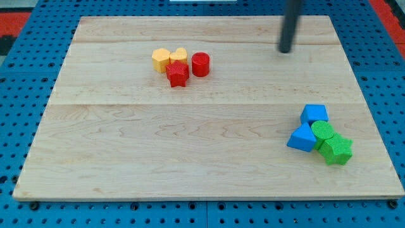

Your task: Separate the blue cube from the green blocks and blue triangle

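My tip (285, 50) stands upright near the view's top right.

My tip (285, 50) rests on the wooden board (126, 158) near the view's top right. Well below it and slightly to its right, the blue cube (314, 114) touches the blue triangle (302, 138) and the green cylinder (324, 131), with the green star block (336, 151) just below the cylinder. Far to the tip's left, two yellow blocks (161, 59) (179, 56), a red star block (178, 74) and a red cylinder (200, 64) sit clustered.

Even, bright light falls on the pale wooden board (190, 145), with no glare. The blocks cast only faint, short shadows (soft-edged). The dark rod (290, 25) looks slightly blurred; the block edges look a little soft.
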Robot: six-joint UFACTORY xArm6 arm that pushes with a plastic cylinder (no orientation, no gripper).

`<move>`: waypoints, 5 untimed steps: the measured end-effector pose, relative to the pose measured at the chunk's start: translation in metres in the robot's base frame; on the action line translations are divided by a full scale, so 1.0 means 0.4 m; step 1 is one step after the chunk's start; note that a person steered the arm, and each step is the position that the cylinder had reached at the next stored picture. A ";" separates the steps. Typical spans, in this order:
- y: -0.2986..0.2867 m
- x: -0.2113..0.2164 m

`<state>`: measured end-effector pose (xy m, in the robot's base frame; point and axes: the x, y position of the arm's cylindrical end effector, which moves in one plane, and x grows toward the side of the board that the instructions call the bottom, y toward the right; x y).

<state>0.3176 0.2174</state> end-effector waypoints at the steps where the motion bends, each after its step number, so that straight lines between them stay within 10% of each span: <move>1: 0.195 0.294; 3: 0.123 0.645; 5: -0.035 0.565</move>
<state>0.5436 0.2034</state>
